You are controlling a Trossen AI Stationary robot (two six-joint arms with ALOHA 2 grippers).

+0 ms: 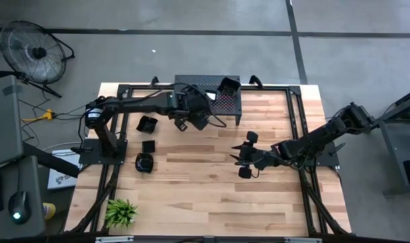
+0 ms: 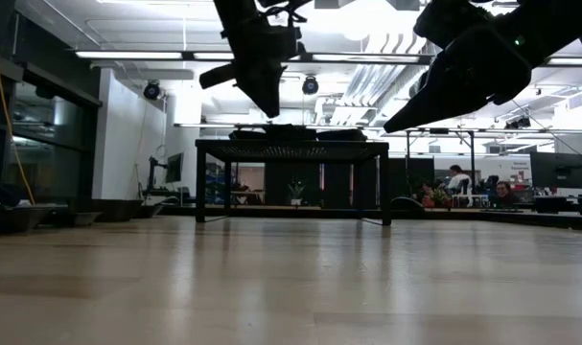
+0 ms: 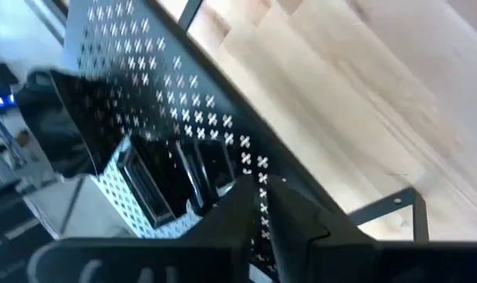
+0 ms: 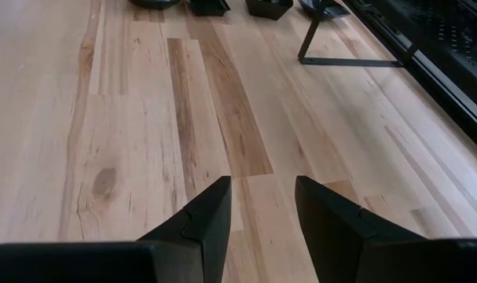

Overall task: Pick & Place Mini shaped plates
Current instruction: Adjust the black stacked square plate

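Four plates (image 1: 146,123) on table; at least two on stand (image 1: 184,82).

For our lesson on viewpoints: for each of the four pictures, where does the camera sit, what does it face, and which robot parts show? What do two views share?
High: overhead, looking down on the wooden table; both arms show.
Low: table height, facing the room; both arms hang above.
Left wrist: faces the perforated stand; left pincer shows.
Right wrist: faces bare boards; open right pincer shows.
Shared: high and left wrist views both show the stand.
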